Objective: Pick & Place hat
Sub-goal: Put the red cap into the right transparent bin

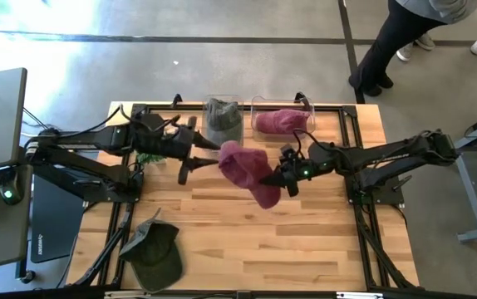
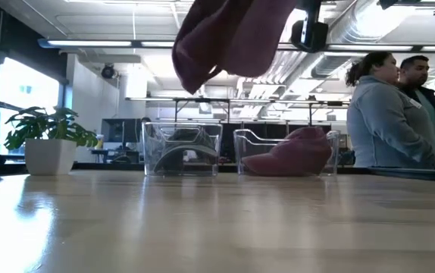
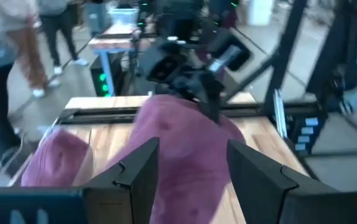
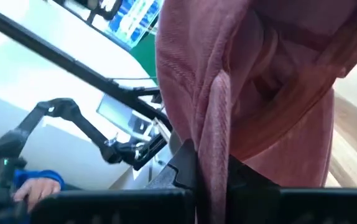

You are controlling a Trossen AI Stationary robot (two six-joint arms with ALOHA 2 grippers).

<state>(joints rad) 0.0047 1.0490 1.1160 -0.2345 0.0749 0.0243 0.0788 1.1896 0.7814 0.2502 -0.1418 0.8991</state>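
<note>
A maroon knit hat (image 1: 245, 169) hangs in the air above the middle of the table, high in the low view (image 2: 229, 30). My right gripper (image 1: 277, 178) is shut on its right side. My left gripper (image 1: 200, 156) is open at the hat's left edge. In the left wrist view its two fingers (image 3: 132, 177) stand apart with the hat (image 3: 185, 149) ahead of and between them; whether they touch it I cannot tell. A green cap (image 1: 152, 249) lies flat on the table near the near left corner. My right gripper pinches a fold of the hat's fabric (image 4: 211, 155) between its two fingers, coming level from the table's right side. The hat is lifted clear of the table and hangs slack beside and below the fingers (image 3: 211, 104).
Two clear bins stand at the far edge: the left bin (image 1: 222, 101) holds a grey-green hat (image 1: 222, 121), the right bin (image 1: 282, 101) holds another maroon hat (image 1: 278, 122). A potted plant (image 2: 47, 140) sits far left. People stand beyond the table (image 2: 388, 114).
</note>
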